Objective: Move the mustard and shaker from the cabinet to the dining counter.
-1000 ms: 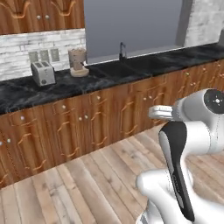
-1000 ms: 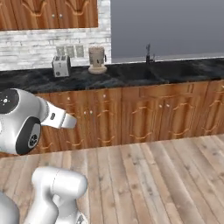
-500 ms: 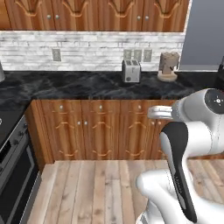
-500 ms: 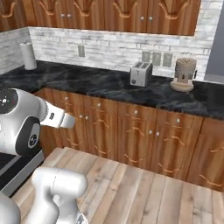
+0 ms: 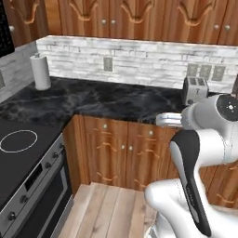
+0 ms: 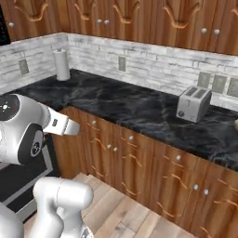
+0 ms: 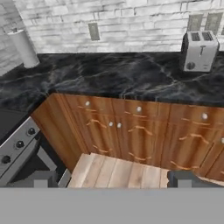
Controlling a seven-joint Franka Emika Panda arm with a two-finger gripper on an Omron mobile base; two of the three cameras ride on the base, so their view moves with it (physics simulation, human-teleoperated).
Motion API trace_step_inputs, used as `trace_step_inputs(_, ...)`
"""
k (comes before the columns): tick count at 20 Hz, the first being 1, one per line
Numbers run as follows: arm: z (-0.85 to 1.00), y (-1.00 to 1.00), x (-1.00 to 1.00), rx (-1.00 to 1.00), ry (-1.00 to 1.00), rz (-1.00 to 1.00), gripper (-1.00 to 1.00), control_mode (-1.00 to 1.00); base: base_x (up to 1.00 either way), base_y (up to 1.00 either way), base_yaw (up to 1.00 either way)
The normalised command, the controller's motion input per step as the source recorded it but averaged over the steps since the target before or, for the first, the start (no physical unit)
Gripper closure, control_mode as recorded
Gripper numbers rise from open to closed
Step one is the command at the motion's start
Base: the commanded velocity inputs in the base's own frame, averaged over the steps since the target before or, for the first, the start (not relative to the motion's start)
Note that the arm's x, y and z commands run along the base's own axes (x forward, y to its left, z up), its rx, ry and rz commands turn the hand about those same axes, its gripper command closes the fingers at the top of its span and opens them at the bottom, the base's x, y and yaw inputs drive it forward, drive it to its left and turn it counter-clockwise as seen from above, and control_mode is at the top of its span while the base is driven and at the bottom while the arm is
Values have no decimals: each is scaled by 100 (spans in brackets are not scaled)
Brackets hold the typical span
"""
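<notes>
Partly: pincer [image 7: 112, 178] agape; toaster [image 5: 196, 89] half arm-hidden.

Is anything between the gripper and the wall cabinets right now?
Yes. The open gripper faces the black marble counter and the wooden lower cabinets beneath it. The wall cabinets hang above that counter with doors closed, so the mustard and shaker aren't visible.
</notes>
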Motion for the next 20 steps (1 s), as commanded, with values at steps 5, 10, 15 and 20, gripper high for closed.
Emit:
trace_step_inputs(5,0,0,0,0,0,0,-100,100,100,5,57)
trace_step_inputs(10,0,0,0,0,0,0,-100,100,13,0,52)
trace_step_inputs(15,0,0,0,0,0,0,-100,100,-25,0,61)
trace_step_inputs(20,0,0,0,0,0,0,-100,100,-38,12,50)
